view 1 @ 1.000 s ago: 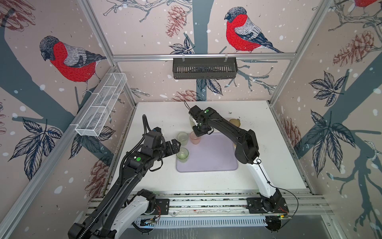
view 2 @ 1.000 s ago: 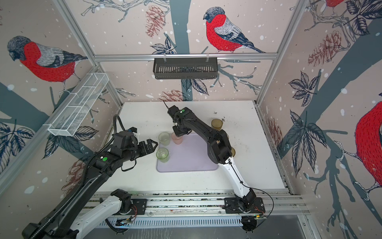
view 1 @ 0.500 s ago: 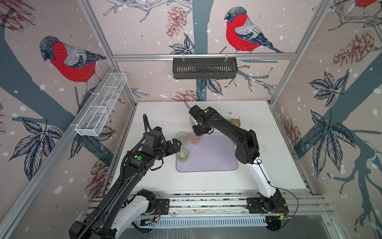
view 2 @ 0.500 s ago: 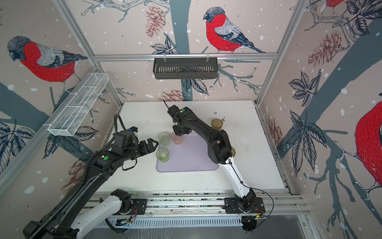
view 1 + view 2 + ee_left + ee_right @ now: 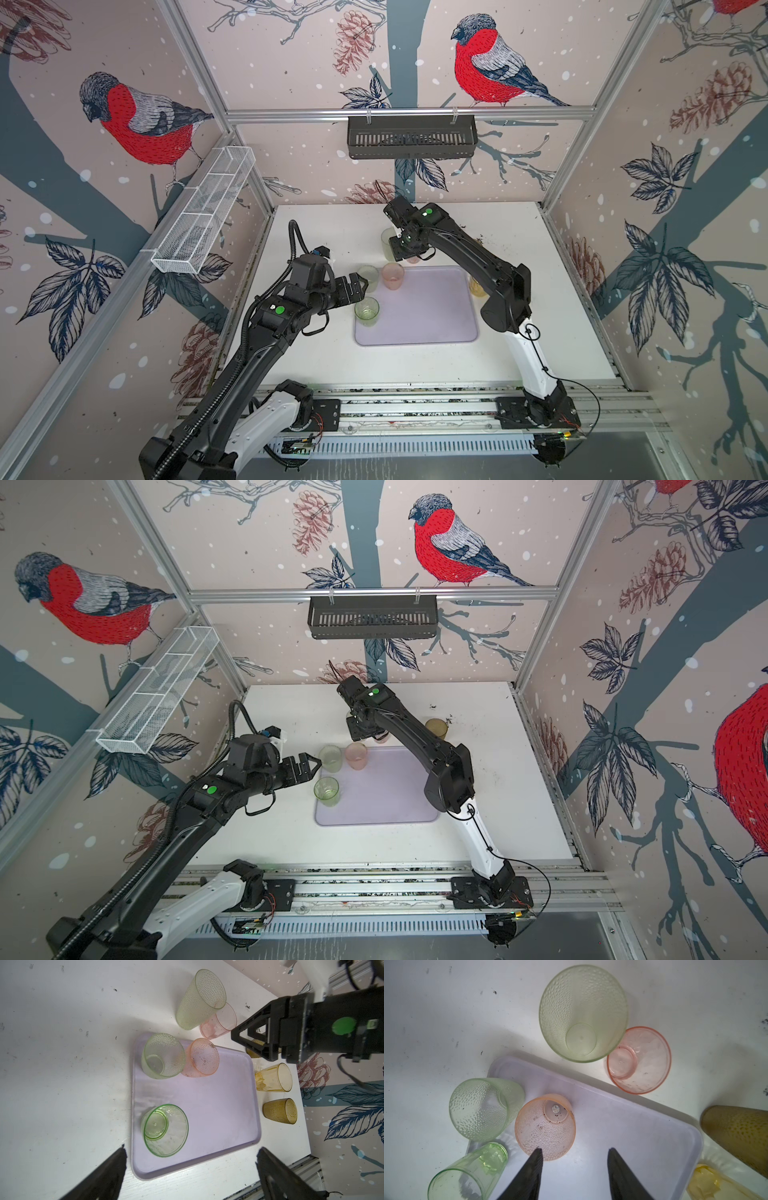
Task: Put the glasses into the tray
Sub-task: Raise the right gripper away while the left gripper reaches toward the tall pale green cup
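Apparently a placing step: right gripper hangs part-open and empty over the tray, dimpled pink glass upright inside; left gripper wide, empty. Next likely pick: smooth pink glass beside the rim.

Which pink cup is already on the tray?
The dimpled pink glass, standing on the tray next to a pale green glass. The other pink glass is off it, on the table beside the tall green glass.

We see a speckled white worktop bearing a lavender tray at its middle. A tall green glass and a pink glass stand towards its far edge, a yellow glass and two amber glasses towards its right edge.
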{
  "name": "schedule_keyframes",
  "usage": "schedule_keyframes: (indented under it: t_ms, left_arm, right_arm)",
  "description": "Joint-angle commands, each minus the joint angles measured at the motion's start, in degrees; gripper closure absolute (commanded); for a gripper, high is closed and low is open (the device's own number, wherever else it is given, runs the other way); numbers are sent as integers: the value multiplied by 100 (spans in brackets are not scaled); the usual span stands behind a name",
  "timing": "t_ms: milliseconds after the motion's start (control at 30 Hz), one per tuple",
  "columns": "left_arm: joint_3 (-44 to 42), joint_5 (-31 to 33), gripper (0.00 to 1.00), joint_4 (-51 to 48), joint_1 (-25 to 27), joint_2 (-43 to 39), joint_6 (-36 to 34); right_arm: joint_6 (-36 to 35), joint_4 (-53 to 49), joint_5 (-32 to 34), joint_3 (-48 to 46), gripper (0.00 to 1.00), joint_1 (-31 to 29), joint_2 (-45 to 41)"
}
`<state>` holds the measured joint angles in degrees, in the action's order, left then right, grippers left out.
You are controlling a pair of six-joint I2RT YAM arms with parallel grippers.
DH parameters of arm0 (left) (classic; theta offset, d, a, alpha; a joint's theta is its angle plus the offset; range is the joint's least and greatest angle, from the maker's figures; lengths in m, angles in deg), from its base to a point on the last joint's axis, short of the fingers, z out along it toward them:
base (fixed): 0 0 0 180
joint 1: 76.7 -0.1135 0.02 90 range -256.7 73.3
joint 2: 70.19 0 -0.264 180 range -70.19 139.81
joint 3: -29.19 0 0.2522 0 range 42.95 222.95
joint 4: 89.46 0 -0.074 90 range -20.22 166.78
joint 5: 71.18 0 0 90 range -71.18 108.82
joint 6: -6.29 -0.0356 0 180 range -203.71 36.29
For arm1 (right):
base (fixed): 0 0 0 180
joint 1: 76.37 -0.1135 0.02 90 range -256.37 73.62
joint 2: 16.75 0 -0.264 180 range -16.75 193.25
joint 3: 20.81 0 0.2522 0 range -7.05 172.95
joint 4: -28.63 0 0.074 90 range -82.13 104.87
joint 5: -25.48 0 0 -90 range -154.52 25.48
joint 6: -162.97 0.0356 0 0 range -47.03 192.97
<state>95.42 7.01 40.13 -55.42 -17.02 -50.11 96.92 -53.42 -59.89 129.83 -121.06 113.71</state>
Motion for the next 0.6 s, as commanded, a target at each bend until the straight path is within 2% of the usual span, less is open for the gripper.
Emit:
schedule_keyframes:
  t_ms: [0,133,267,367,567]
  left_arm:
    - [135,-64,3,-127,-14,85,-385]
    - [271,-86,3,-258,-8,212,-538]
    - [398,-41,3,-255,-1,284,-539]
    - [440,-20,3,-295,-1,412,-523]
    - [1087,315,3,-482,-1,959,-463]
  right_arm:
    - [279,-176,167,-165,47,-43,-307]
    - [374,217,-122,-763,46,-90,-806]
    - [377,356,-77,-1007,44,-102,-1136]
    - [221,419,-20,-1082,44,-73,-1275]
    - [-426,829,114,-1440,42,19,-1622]
